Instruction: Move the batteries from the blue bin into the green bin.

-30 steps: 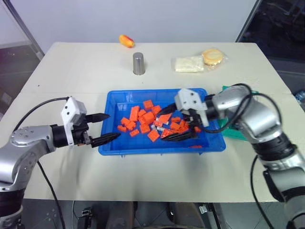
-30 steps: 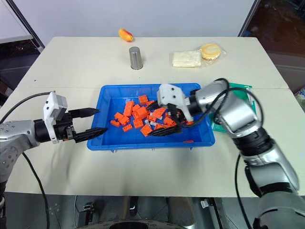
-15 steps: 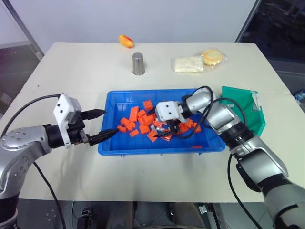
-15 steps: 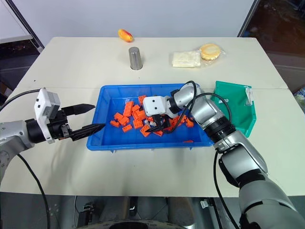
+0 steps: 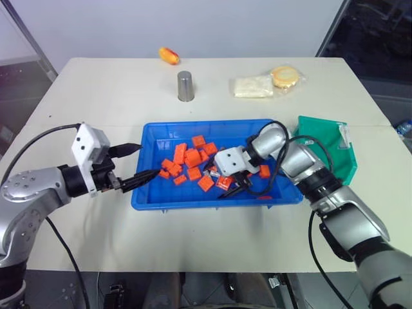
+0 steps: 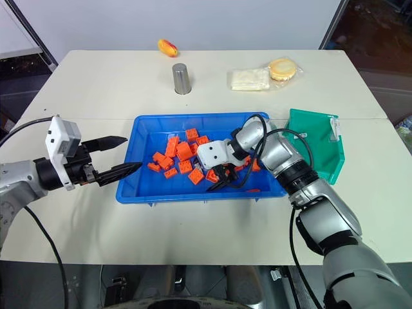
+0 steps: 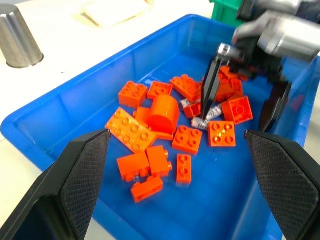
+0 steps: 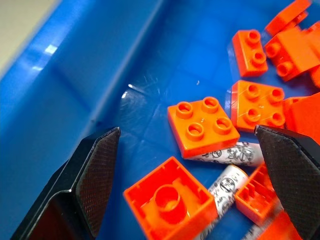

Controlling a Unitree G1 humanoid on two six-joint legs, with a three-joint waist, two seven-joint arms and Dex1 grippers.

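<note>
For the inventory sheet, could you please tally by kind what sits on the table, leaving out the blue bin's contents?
Bins: 2, the blue bin and the green bin
Steel cup: 1
Wrapped food items: 2, a white packet and a round yellow one
Orange-yellow object: 1
Total: 6

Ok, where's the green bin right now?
In the head views the green bin stands on the table on the robot's right, just off the blue bin's right end, behind the right arm.

Head views overhead; wrist views close
</note>
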